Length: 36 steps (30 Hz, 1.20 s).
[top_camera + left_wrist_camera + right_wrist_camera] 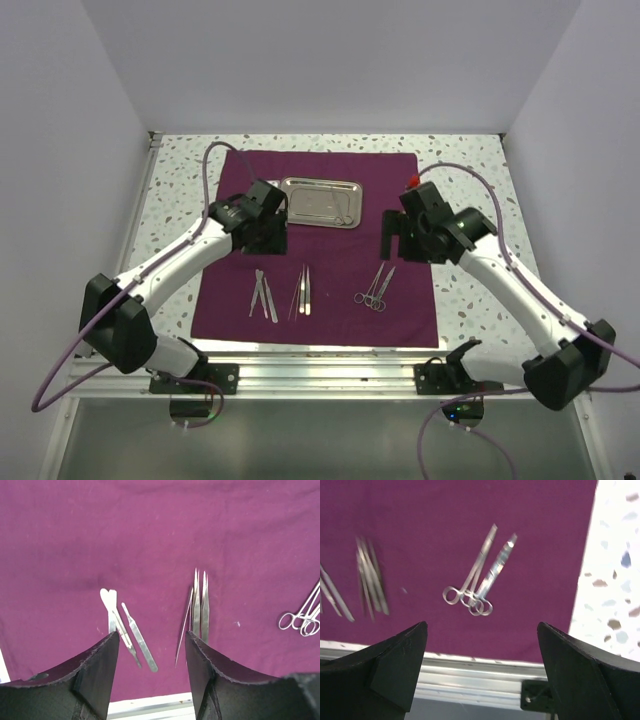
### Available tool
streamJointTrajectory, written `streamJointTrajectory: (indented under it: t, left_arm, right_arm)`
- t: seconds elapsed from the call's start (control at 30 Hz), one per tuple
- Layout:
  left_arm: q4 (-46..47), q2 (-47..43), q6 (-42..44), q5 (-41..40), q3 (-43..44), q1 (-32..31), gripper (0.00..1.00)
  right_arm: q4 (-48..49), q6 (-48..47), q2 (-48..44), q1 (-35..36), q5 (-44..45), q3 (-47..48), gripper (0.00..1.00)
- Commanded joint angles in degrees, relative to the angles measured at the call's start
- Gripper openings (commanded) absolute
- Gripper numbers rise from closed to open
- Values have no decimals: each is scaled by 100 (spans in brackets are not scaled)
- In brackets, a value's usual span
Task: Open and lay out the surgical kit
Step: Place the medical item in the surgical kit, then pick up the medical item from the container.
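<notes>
Looking for the kit: where does it lie? (operator)

Your maroon cloth wrap (330,255) is spread flat on the speckled table (470,290). The steel tray (310,200) sits on its far middle. 3 small bunches of silver instruments lie in a row toward the near edge: flat handles (261,293) on the left, tweezers (199,605) in the middle, and ring-handled instruments (494,572) on the right.

And my end effectors? (operator)

Your left end effector (151,636) hangs above the cloth, between the flat handles and the tweezers. Its fingers are parted and nothing is between them. Your right end effector (481,625) hangs above the ring-handled pair, spread wide and empty.

What does the step need? (operator)

The wrap looks fully open, so the laying out is probably what remains. Within each bunch the pieces touch or cross. To do it well, choose 1 instrument at a time, starting with the outermost. Turn your wrist so the fingers straddle its thin width, not its length. Come straight down at mid-shaft. Close only once both fingers flank the metal. If you close too low, you may pinch the cloth and drag the whole row. Lift a little, carry the piece sideways to bare cloth, and set it parallel to its neighbours.
</notes>
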Motion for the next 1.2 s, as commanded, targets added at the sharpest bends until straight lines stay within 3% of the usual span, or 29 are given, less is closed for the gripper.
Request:
streamJointTrajectory:
  t: [0.0,0.3,0.53,0.6,0.77,1.17]
  left_arm:
    - [140,108,314,-76,329,-12,58]
    - [228,-286,394,406,163,40,56]
    - [106,-726,315,759,-5,40,52]
    - [9,-858,253,785,-31,40,51]
    - [-114,-1086,130,750,-250,40,50]
    - [-370,-824,359,521,-84,137,49]
  right_arm:
    - [730,-192,764,2,-106,1002,94]
    - [1038,-595,4016,11,-10,3813,88]
    - [186,-974,6732,2,342,6751,85]
    - [177,-931,7127,-6,386,7129,85]
    - [493,-799,7376,-15,369,6991,82]
    - [651,-527,8474,-59,921,7904,65]
